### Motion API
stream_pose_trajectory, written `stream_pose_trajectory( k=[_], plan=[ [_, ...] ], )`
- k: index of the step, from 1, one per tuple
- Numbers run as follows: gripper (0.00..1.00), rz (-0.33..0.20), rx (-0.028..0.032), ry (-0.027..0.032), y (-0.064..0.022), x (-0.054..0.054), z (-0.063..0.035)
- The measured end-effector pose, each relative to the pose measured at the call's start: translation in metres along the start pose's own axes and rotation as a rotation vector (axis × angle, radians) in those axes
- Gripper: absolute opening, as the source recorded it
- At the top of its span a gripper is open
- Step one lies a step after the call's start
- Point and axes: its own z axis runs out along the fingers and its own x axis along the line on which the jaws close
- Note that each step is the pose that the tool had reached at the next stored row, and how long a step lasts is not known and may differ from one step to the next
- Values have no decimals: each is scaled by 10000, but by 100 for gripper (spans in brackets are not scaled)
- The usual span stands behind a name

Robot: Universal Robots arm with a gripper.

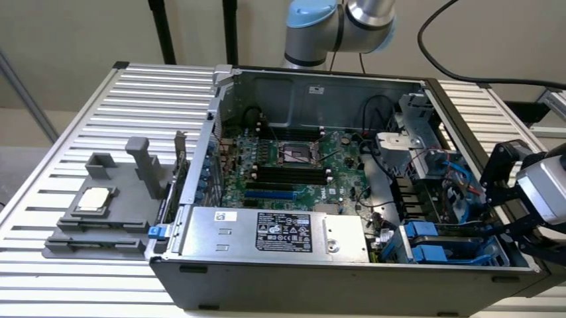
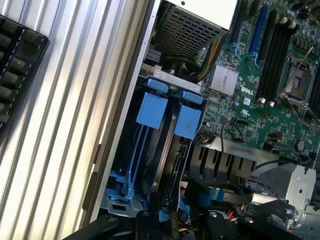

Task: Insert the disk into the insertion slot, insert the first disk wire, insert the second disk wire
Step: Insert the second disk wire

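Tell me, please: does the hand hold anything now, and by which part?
Nothing is held, as far as can be seen. The hand hovers over the insertion slot with its blue tabs, and no object sits between its fingers.

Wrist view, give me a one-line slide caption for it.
Gripper poised over the blue-railed insertion slot of an open computer case, green motherboard alongside.

Silver arm [image 1: 370,13] with light-blue joint caps, black tool [image 1: 504,192]
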Motion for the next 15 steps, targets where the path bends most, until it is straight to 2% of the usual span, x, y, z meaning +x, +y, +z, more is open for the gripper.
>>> stream_pose_trajectory(
  k=[1, 2, 8, 10, 11, 15],
  plan=[
    [36, -51, -1, -6, 1, 1, 0],
    [28, -101, -4, -13, 1, 2, 1],
    [28, -397, -14, -39, 3, 10, 8],
    [26, -467, -14, -48, 3, 12, 10],
    [19, -494, -13, -50, 3, 12, 11],
    [16, -534, -16, -51, 4, 13, 11]
  ],
)
